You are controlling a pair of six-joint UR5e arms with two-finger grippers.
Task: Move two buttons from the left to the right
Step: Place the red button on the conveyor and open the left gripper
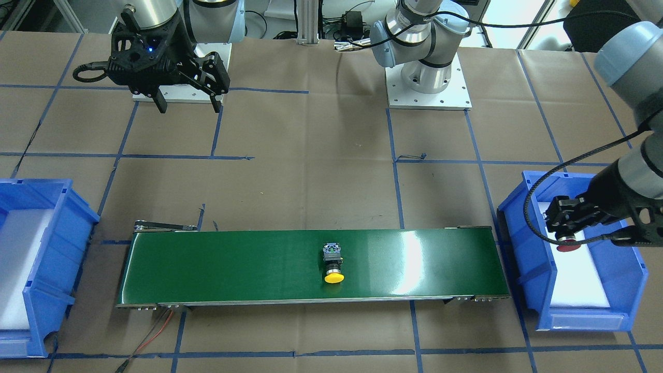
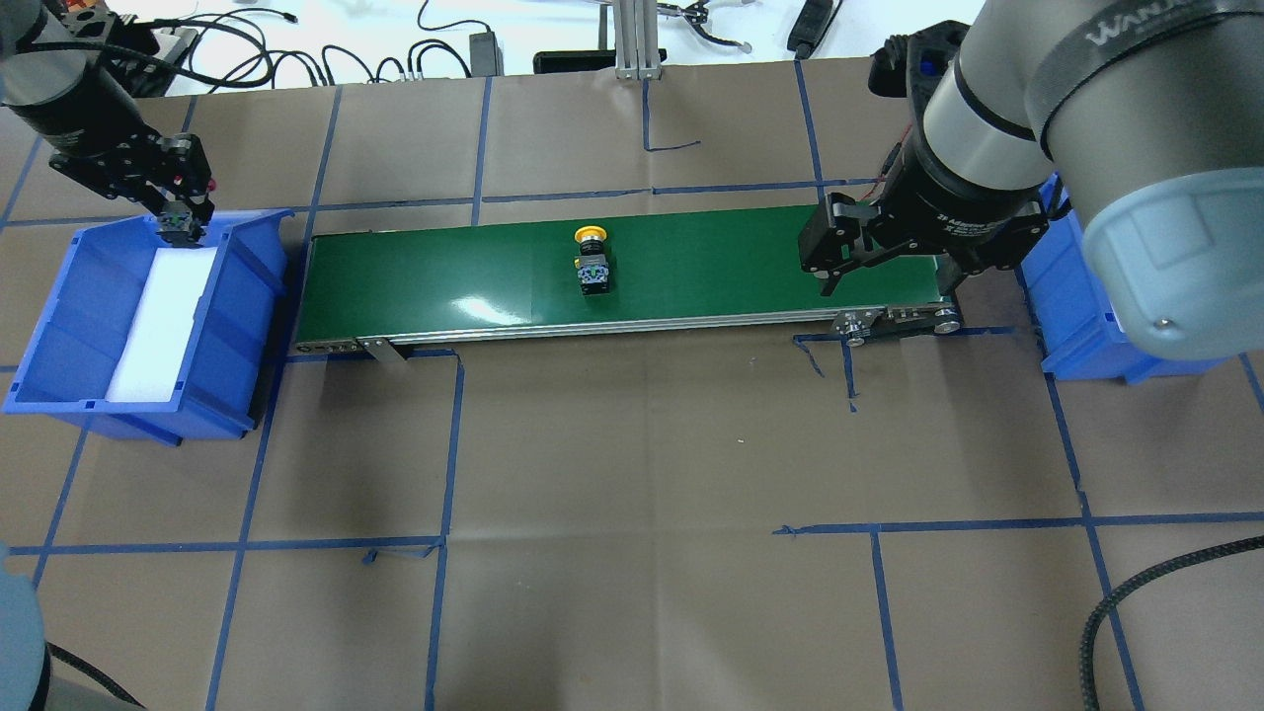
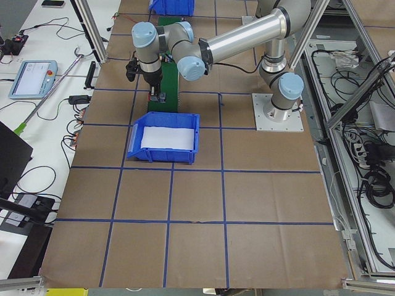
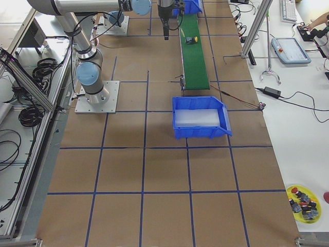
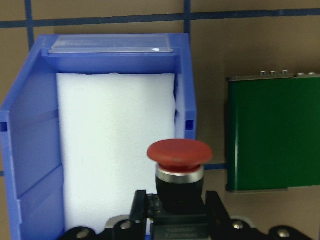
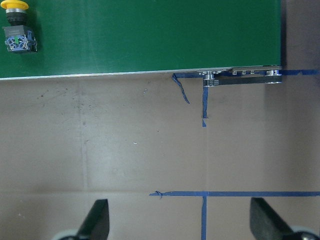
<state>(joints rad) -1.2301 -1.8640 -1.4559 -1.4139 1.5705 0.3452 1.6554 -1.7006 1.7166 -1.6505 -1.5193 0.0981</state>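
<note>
The yellow button (image 1: 333, 264) lies on its side near the middle of the green conveyor belt (image 1: 233, 264); it also shows in the overhead view (image 2: 592, 259) and the right wrist view (image 6: 17, 30). My left gripper (image 2: 178, 212) is shut on the red button (image 5: 180, 152) and holds it above the far end of the left blue bin (image 2: 59, 326). The front view shows that gripper (image 1: 567, 230) and the button's red cap (image 1: 568, 244). My right gripper (image 2: 889, 286) is open and empty, raised over the table beside the belt's right end, its fingers wide apart (image 6: 182, 225).
A second blue bin (image 2: 1071, 326) with white foam stands past the belt's right end, partly hidden by my right arm. The left bin (image 5: 30, 125) has a white foam floor and sits beside the belt's end (image 5: 275, 135). Brown paper with blue tape lines covers the table.
</note>
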